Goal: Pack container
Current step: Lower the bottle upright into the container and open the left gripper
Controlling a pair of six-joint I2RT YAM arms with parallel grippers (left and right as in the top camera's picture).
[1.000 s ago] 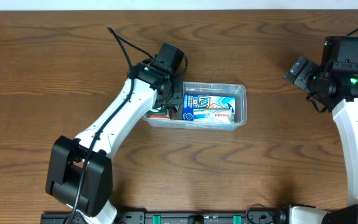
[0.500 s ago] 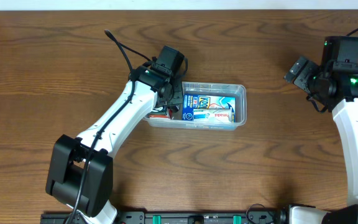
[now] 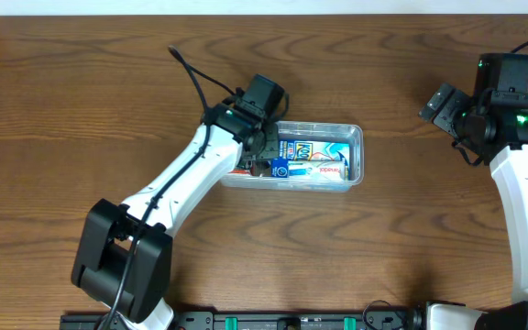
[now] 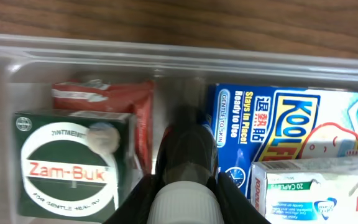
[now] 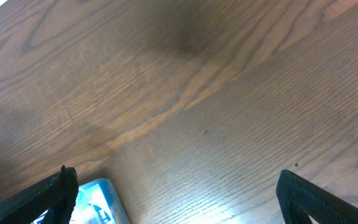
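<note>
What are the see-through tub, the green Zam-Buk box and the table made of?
The container looks like clear glossy plastic: contents show through its walls. The Zam-Buk box seems printed cardboard, with crisp folded edges. The table shows brown wood grain; solid wood or laminate, I cannot tell.

The wooden worktop [image 3: 81, 110] was brown, with a bold, wavy grain. In the left wrist view, a green Zam-Buk box [image 4: 73, 165] lay at the left, label up. A red packet [image 4: 104, 96] sat just behind it and ran down along its right side. Further right lay a blue box [image 4: 272, 124] marked Kool, and a white caplet box [image 4: 316, 186] covered its near right part. Between the green box and the blue box was a dark rounded item [image 4: 185, 152] with a pale end, too blurred to identify.
</note>
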